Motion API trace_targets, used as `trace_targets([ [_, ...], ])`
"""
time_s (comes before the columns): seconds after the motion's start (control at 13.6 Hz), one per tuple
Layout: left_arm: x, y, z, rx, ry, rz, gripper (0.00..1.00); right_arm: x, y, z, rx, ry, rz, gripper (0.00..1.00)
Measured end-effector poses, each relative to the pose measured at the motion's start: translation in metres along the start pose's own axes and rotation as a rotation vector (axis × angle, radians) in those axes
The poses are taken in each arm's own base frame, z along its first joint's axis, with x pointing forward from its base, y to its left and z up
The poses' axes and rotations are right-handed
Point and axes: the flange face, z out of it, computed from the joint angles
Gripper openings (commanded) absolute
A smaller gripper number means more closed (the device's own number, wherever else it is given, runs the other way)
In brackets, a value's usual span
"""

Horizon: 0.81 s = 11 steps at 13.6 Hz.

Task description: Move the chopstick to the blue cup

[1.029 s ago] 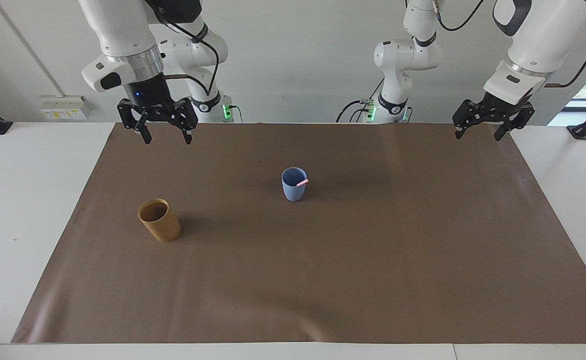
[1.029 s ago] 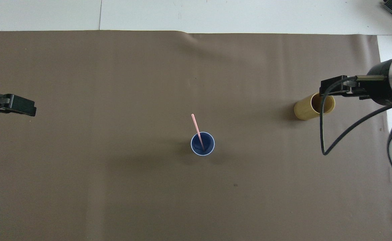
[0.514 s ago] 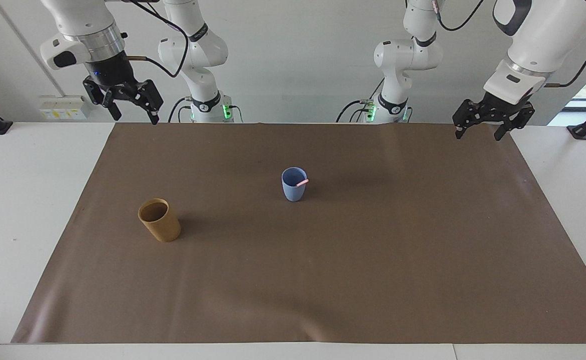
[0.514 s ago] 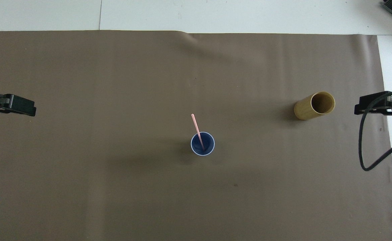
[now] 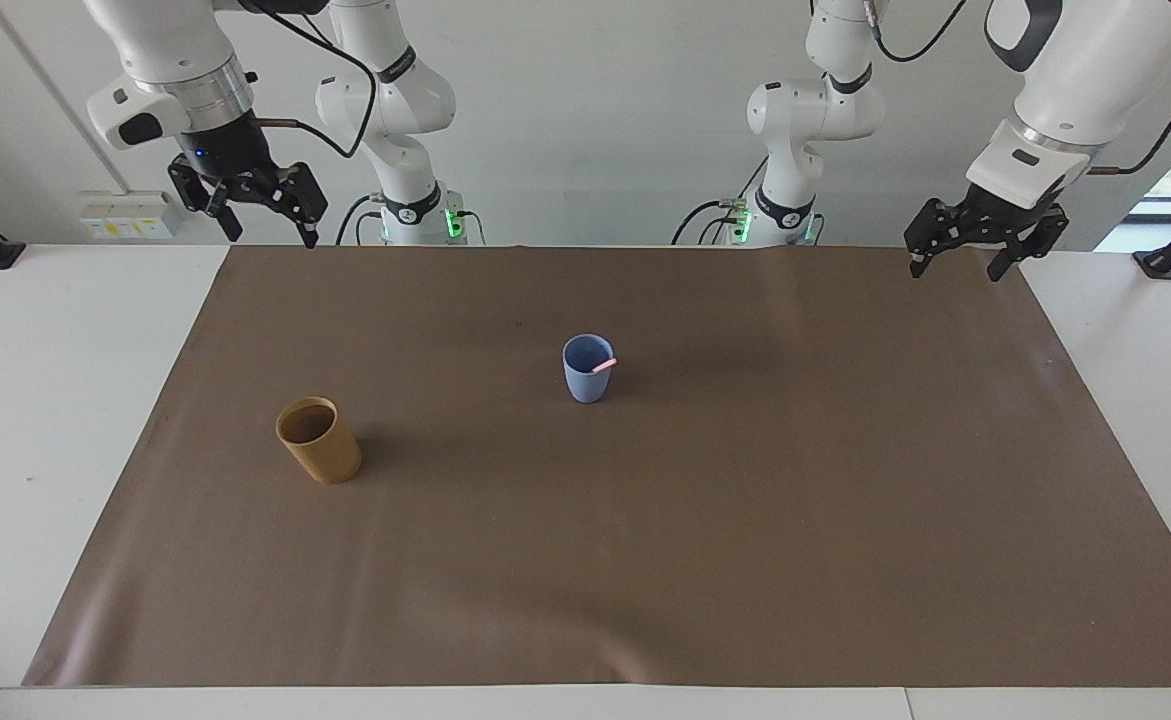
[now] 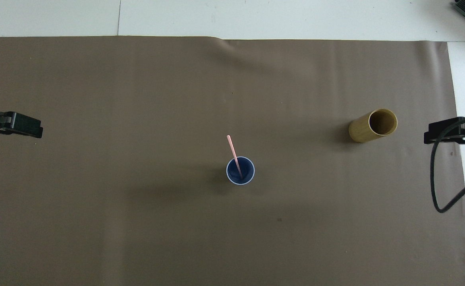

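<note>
Chopstick (image 6: 234, 155) sits in the blue cup (image 5: 586, 372), leaning on its rim, tip poking out toward the left arm's end; cup upright mid-mat on the brown mat (image 5: 645, 560). Tan cup (image 5: 318, 440) stands upright toward the right arm's end, farther from the robots than the blue cup, well apart from it. Right gripper (image 5: 261, 226) raised over that end's mat edge, fingers spread, empty. Left gripper (image 5: 959, 264) waits raised over the mat's other end, fingers spread, empty

One high camera faces the robots from across the desk (image 5: 5, 420); another looks steeply down from above them. Both share the brown mat (image 5: 745, 520), half-turned.
</note>
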Motion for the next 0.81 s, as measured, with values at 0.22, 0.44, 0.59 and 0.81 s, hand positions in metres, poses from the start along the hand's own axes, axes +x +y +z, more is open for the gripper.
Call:
trace_targets([
  [0.22, 0.0000, 0.0000, 0.0000, 0.000, 0.000, 0.000, 1.00, -0.0022, 0.0022, 0.0009, -0.003, -0.007, -0.031, 1.00],
  [0.44, 0.0000, 0.0000, 0.0000, 0.000, 0.000, 0.000, 1.00, -0.0020, 0.0086, 0.0058, -0.003, -0.005, -0.052, 1.00],
  [0.59, 0.0000, 0.0000, 0.0000, 0.000, 0.000, 0.000, 1.00, -0.0021, 0.0089, 0.0060, -0.003, -0.005, -0.052, 1.00],
  [0.81, 0.0000, 0.0000, 0.0000, 0.000, 0.000, 0.000, 1.00, 0.0000, 0.0087, 0.0055, -0.001, 0.014, -0.053, 1.00],
])
